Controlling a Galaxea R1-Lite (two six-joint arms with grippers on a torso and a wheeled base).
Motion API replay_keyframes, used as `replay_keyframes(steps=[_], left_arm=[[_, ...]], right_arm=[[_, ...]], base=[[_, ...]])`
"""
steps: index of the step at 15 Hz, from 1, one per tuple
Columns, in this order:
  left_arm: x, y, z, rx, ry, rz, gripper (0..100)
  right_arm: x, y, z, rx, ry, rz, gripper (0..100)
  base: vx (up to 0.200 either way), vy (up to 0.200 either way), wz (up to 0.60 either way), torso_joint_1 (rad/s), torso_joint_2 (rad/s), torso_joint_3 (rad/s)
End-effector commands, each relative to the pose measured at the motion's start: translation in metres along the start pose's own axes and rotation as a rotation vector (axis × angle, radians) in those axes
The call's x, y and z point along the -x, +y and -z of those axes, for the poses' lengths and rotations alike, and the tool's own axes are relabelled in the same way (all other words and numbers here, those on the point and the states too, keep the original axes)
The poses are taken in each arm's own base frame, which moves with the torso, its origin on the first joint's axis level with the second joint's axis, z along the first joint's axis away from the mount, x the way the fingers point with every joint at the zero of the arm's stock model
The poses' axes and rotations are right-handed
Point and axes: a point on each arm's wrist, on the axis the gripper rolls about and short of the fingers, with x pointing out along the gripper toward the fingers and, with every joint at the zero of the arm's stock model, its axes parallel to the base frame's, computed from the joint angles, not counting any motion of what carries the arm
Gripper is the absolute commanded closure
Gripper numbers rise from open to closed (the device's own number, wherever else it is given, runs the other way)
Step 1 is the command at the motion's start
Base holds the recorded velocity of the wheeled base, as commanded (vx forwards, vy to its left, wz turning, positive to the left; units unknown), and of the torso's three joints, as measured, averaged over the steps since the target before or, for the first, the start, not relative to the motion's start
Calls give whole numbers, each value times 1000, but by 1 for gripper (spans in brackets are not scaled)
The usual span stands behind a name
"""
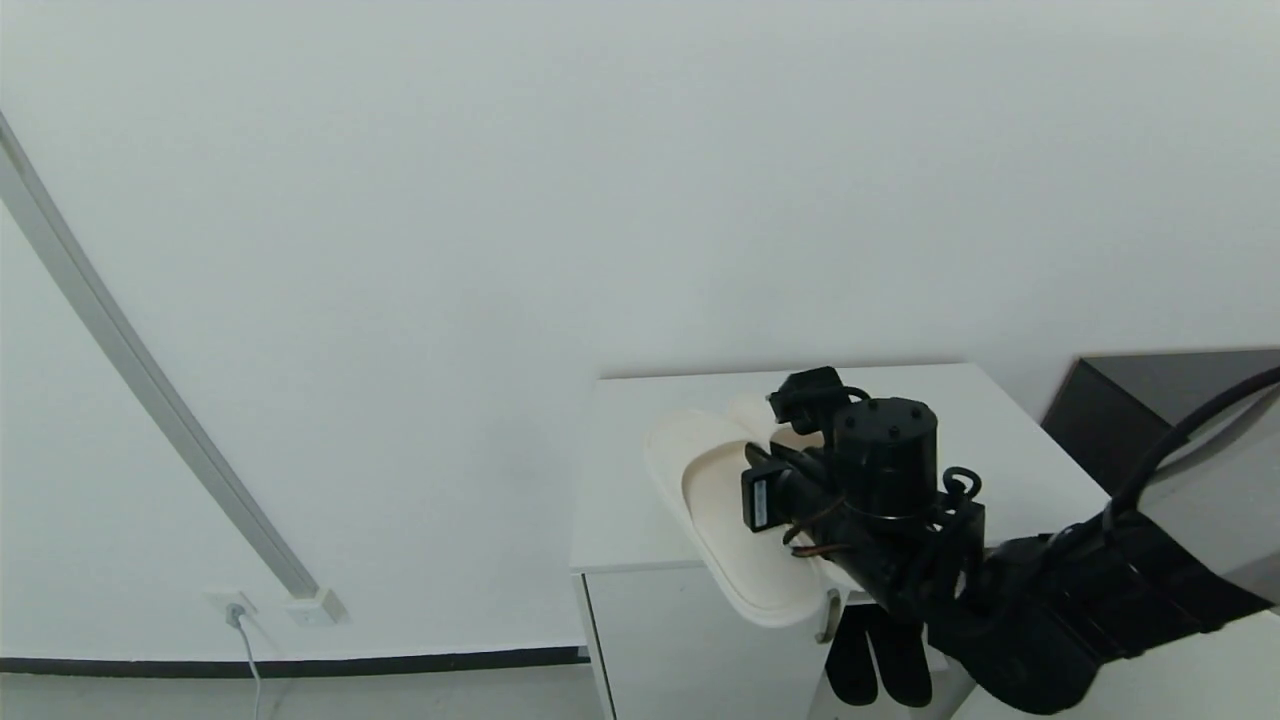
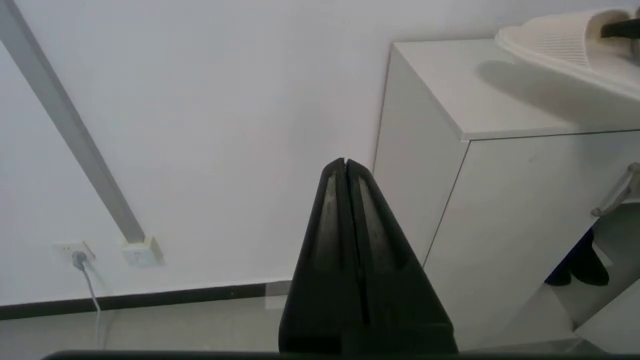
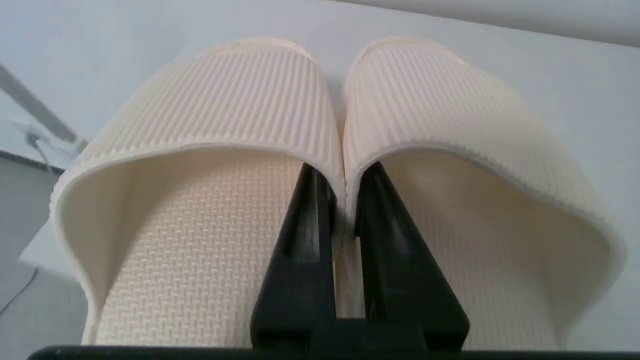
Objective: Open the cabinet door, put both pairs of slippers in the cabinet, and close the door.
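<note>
A pair of cream slippers hangs side by side just over the front of the white cabinet's top. My right gripper is shut on them, one finger inside each slipper, pinching their touching inner walls. The cream slippers' soles jut past the cabinet top. A pair of black slippers stands inside the cabinet, in the open part beside a door panel with a metal handle. My left gripper is shut and holds nothing, low and left of the cabinet.
The cabinet stands against a white wall. A grey cable duct runs slantwise down to a wall socket with a cable plugged in. A dark box-like unit stands right of the cabinet. Bare floor lies left of the cabinet.
</note>
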Motion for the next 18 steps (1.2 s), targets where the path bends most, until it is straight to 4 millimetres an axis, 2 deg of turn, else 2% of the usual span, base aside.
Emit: replay_keyframes(steps=[1, 2, 4, 8, 18], left_arm=[[0, 0, 0, -1, 2, -1, 100], [0, 0, 0, -1, 0, -1, 100], [0, 0, 0, -1, 0, -1, 100], [0, 0, 0, 0, 0, -1, 100], [0, 0, 0, 3, 2, 1, 100]], right_arm=[[32, -4, -4, 2, -2, -46, 100], [45, -8, -2, 6, 14, -106, 100], [55, -12, -5, 5, 12, -165, 100], [54, -12, -4, 6, 18, -163, 100], [51, -11, 0, 10, 29, -159, 100]], base=[[0, 0, 0, 0, 0, 0], [0, 0, 0, 0, 0, 0], [0, 0, 0, 0, 0, 0], [0, 0, 0, 0, 0, 0], [-200, 0, 0, 2, 2, 0]])
